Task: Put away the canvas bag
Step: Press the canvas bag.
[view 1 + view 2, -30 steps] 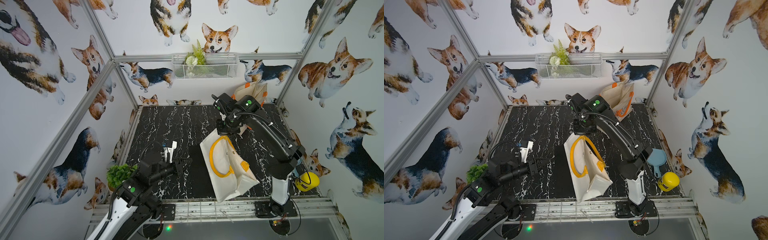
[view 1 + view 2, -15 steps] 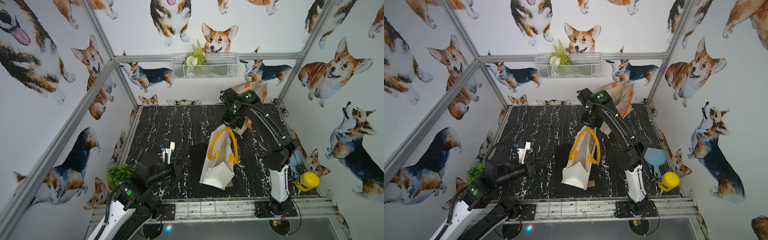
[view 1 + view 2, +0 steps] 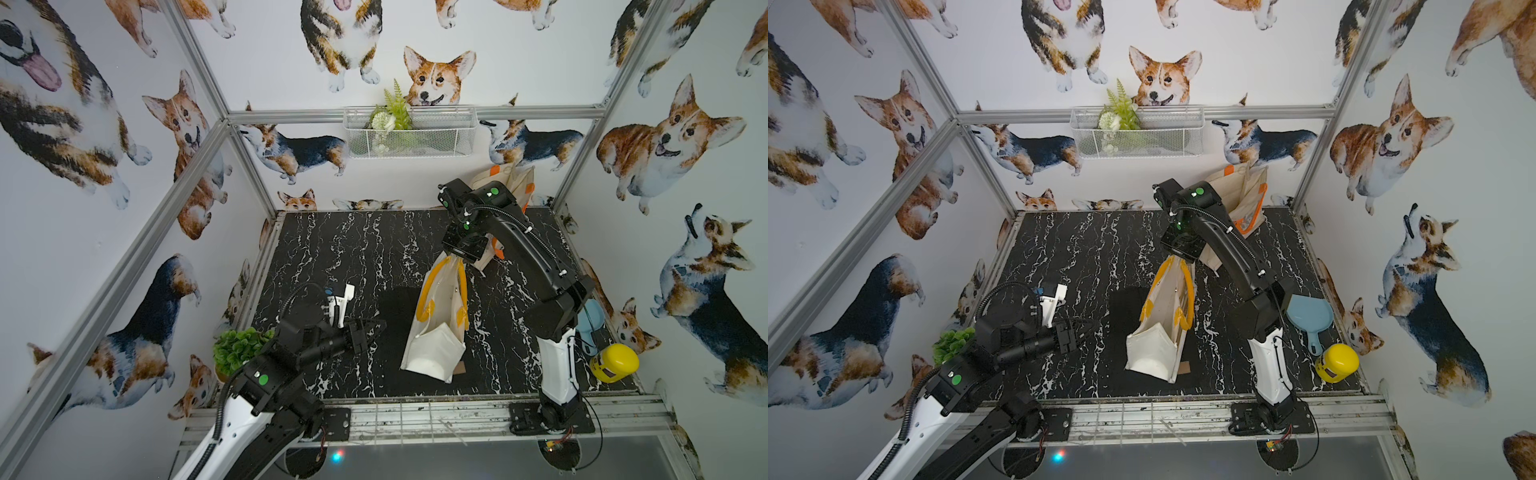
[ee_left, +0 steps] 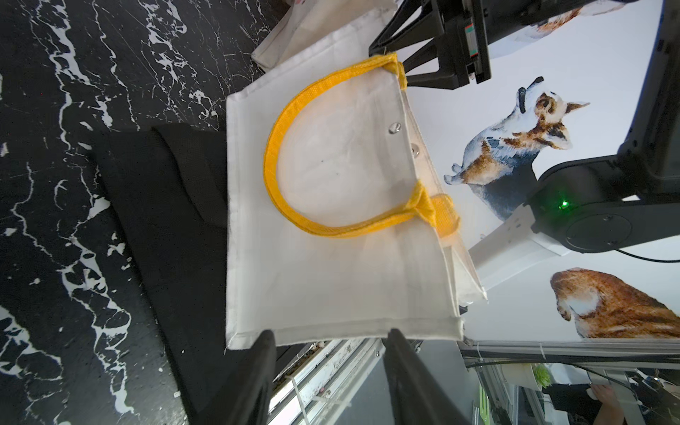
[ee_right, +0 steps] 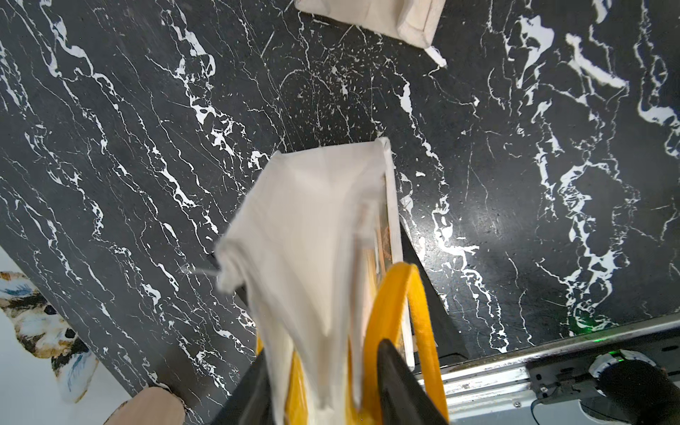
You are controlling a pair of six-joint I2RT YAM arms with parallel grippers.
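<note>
The canvas bag (image 3: 440, 328) is cream with yellow handles. It stands upright on a black mat (image 3: 395, 307) in both top views (image 3: 1163, 328). My right gripper (image 3: 461, 251) hangs straight above its top edge. In the right wrist view that gripper (image 5: 323, 347) is open, and the blurred cloth and one yellow handle (image 5: 386, 294) sit loosely between its jaws. My left gripper (image 3: 376, 326) points at the bag's side from a short way off. In the left wrist view it (image 4: 329, 336) is open and empty, with the bag (image 4: 331, 257) just beyond its tips.
A second canvas bag with orange handles (image 3: 511, 183) leans in the back right corner. A blue scoop (image 3: 1308, 316) and a yellow container (image 3: 614, 362) lie by the right wall. A green plant (image 3: 237, 349) sits front left. A wire basket (image 3: 409, 133) hangs on the back wall.
The right arm lowered the bag from a slant to stand upright and carried it back, then opened its jaws. The left gripper's jaws spread wider.
</note>
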